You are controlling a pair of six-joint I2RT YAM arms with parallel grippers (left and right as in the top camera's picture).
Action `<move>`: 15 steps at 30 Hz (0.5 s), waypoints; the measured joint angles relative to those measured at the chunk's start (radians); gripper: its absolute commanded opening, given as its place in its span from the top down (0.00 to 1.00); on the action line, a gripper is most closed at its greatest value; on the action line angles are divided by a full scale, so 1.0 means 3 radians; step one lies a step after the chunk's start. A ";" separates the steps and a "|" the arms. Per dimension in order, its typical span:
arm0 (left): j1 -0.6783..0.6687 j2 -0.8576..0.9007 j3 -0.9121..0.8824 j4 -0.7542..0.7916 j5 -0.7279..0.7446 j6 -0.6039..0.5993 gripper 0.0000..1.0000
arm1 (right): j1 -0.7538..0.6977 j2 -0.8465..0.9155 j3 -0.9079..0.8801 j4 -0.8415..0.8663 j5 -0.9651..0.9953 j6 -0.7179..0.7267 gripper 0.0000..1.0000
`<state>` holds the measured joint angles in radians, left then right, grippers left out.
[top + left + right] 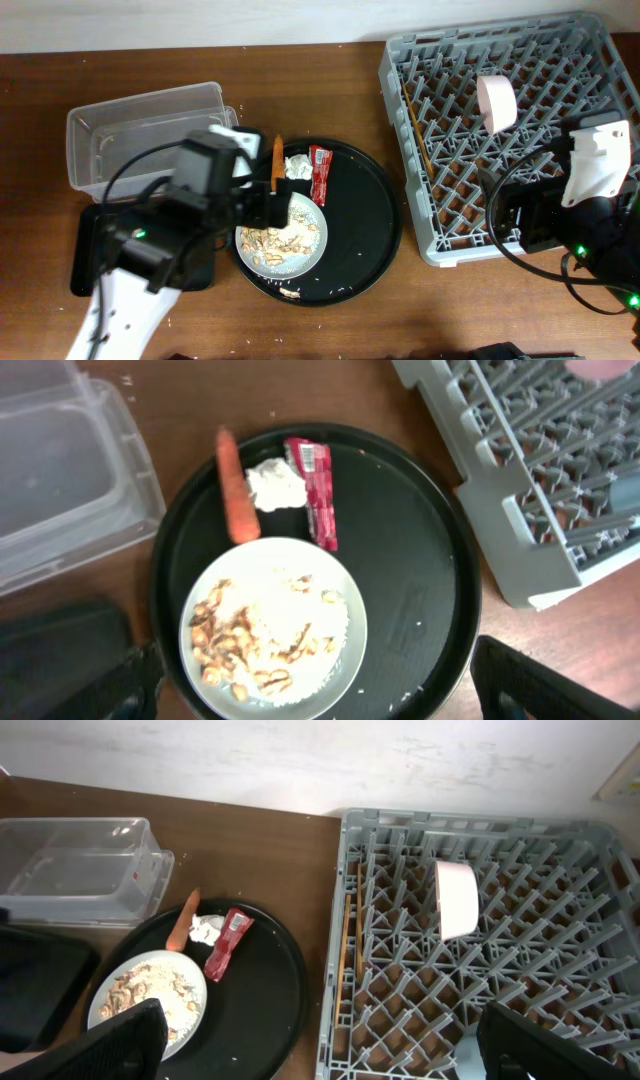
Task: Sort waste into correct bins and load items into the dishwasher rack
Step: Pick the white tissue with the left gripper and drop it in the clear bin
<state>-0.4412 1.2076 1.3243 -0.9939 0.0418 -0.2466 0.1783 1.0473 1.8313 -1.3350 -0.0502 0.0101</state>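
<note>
The pale plate [270, 630] with beige food scraps [240, 640] sits on the round black tray [410, 560]. The orange carrot [238, 490], white tissue [275, 485] and red wrapper [316, 490] lie on the tray behind the plate. My left gripper [320, 700] is open and empty, hovering above the plate [285, 240]. The grey dishwasher rack [480, 970] holds the pink-sided bowl [456, 898] on edge and the chopsticks [347, 935] along its left side. My right gripper [330, 1060] is open and empty over the rack's front. A pale bluish rounded thing [470, 1060] shows at the rack's front edge.
The clear tub [140, 130] stands at the back left, with nothing in it. The small black tray [90, 250] lies in front of it, partly under my left arm. The rack [500, 130] fills the right side. White crumbs dot the round tray.
</note>
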 measured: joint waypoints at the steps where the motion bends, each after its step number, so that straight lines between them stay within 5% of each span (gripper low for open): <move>1: -0.0135 0.0108 -0.0001 0.0106 -0.0137 0.0006 0.09 | 0.0000 0.0013 -0.0001 0.0003 0.0000 -0.0006 0.02; 3: -0.0332 0.0551 0.0000 0.0470 -0.0328 0.0022 0.18 | 0.0000 0.0045 -0.0004 0.0009 0.0001 -0.0014 0.02; 8: -0.0336 0.1564 -0.0001 0.1062 -0.0443 0.0010 0.20 | 0.0000 0.0301 -0.0010 -0.0003 0.0001 -0.0023 0.02; 15: -0.0337 0.1624 -0.0001 0.1139 -0.0607 0.0010 0.19 | 0.0000 0.0699 -0.0041 0.0103 -0.0173 -0.0128 0.02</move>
<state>-0.5423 1.6947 1.3239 -0.6521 -0.1402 -0.2436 0.1783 1.2572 1.8191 -1.3041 -0.1020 -0.0284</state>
